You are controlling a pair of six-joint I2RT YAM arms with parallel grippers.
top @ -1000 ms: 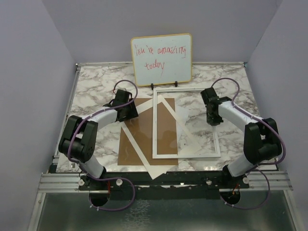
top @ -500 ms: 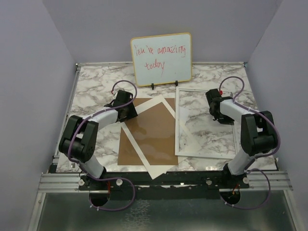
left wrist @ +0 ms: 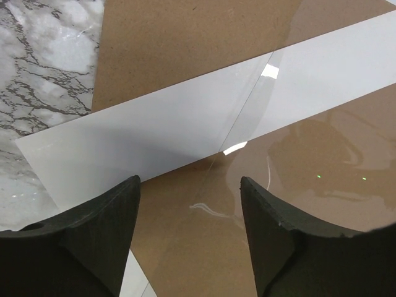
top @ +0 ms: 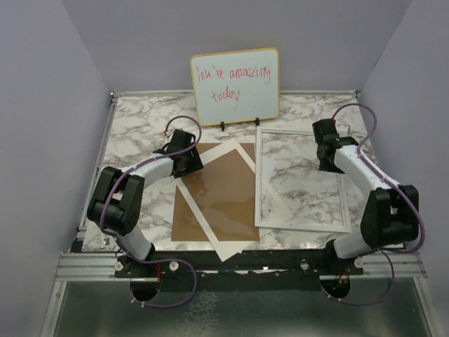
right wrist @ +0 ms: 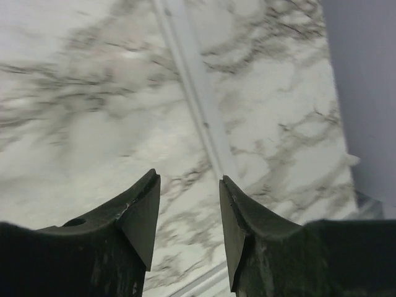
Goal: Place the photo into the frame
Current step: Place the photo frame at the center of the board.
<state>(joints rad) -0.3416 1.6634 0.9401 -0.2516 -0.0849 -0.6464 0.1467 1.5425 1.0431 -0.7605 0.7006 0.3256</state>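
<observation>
The frame, thin white rim with a clear pane, lies flat on the marble table at the right. My right gripper is open and empty, hovering low over the frame's right side; its rim lies below the fingers. My left gripper is open and empty above the white mat, which lies tilted on the brown backing board. The left wrist view shows the mat and glossy board under the gripper. The photo is not visible.
A wood-edged whiteboard with red handwriting stands on a stand at the back centre. Purple walls close in the table on the left, right and back. The mat's corner overhangs the front edge near the arm bases.
The frame has slid right, off most of the brown board and mat, and now lies flat at the right. My right gripper moved right and farther back. The left arm barely moved.
</observation>
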